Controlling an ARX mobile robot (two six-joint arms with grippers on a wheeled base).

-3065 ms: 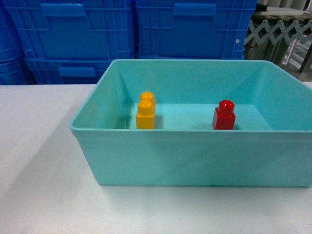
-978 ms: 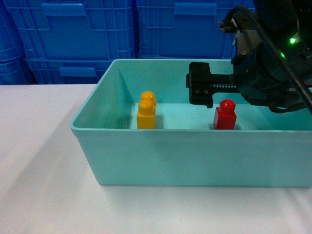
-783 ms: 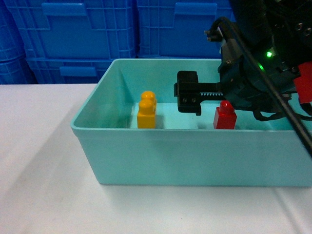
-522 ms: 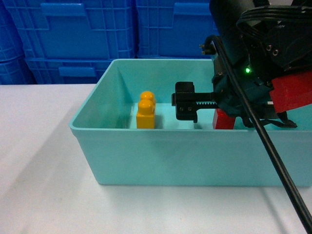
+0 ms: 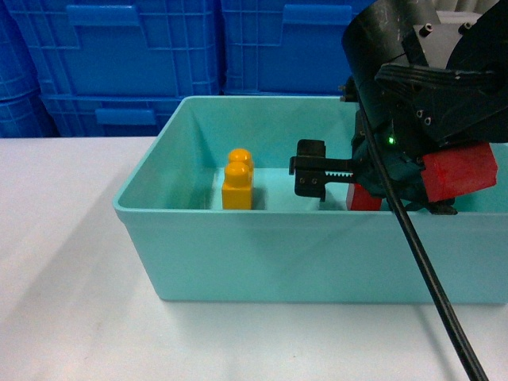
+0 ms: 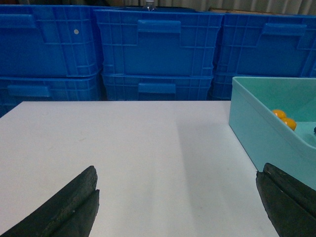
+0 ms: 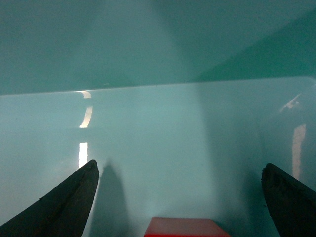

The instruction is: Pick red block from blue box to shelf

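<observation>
The red block (image 5: pixel 362 198) stands on the floor of the blue box (image 5: pixel 278 254), right of the middle, mostly hidden behind my right arm. My right gripper (image 5: pixel 341 176) hangs inside the box around it, open. In the right wrist view the block's red top (image 7: pixel 181 227) lies at the bottom edge between the wide-apart fingers (image 7: pixel 64 207) of the right gripper (image 7: pixel 180 167), touching neither. My left gripper (image 6: pixel 178 170) is open over bare table, left of the blue box (image 6: pixel 261 128), holding nothing. The shelf is out of view.
An orange-yellow two-stud brick (image 5: pixel 238 181) stands in the box's left half. Dark blue ribbed crates (image 5: pixel 143 55) are stacked behind the white table (image 5: pixel 63 278). My right arm's black cable (image 5: pixel 432 294) slants across the box's front right.
My right arm came in from the upper right and sank into the box over the red block, hiding most of it. The block and the orange brick have not moved.
</observation>
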